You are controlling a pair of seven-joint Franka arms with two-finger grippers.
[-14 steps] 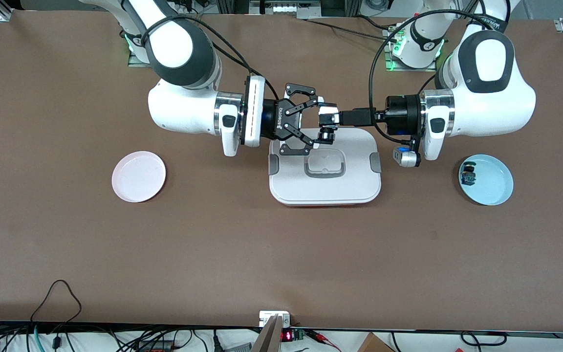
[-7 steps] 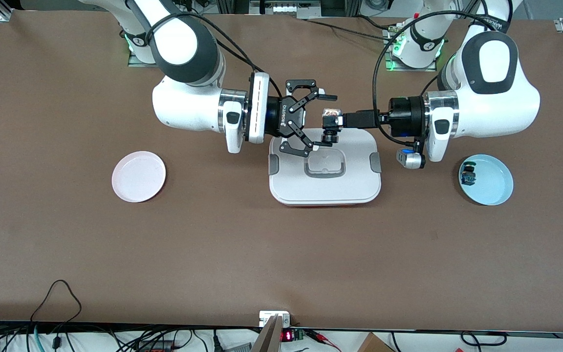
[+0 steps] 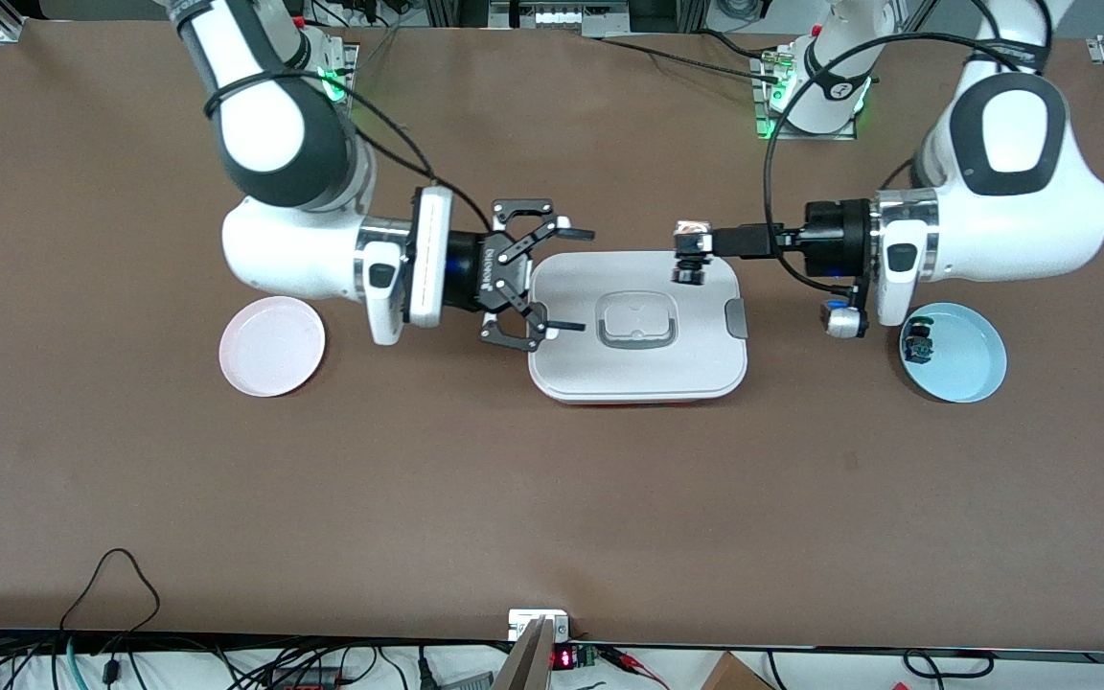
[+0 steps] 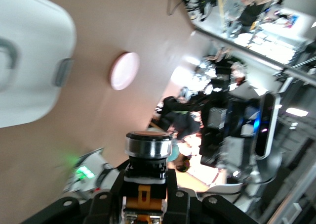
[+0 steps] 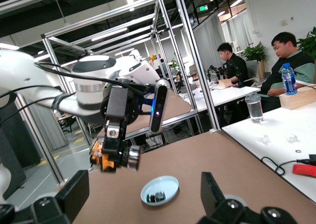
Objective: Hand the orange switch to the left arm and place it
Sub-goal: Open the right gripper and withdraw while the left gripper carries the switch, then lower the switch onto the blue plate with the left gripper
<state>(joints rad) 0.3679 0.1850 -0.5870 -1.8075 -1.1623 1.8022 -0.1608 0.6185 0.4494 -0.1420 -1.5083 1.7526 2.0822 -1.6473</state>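
A brown counter (image 3: 418,479) fills the front view, with cables and small electronics along its near edge; the right wrist view shows a workshop of metal frames, ceiling lights and two people seated at desks. Since a second ago the arms have drawn apart: the end effectors, then almost meeting over the box's (image 3: 638,355) edge nearest the bases, now stand separated. The right end effector (image 3: 571,280) has pulled back toward the right arm's end and hangs over the box's edge there, fingers spread wide and holding nothing. The left end effector (image 3: 696,251) has withdrawn toward its own end and hangs over the box's corner nearest the left base, pressed together on the orange switch (image 3: 689,268), whose black cap and orange section show in the left wrist view (image 4: 147,172). The white box lies on the counter between the two arms. A pink plate (image 3: 272,346) lies toward the right arm's end, and a blue plate (image 3: 969,379) toward the left arm's end carries a small green-and-blue part (image 3: 917,343).
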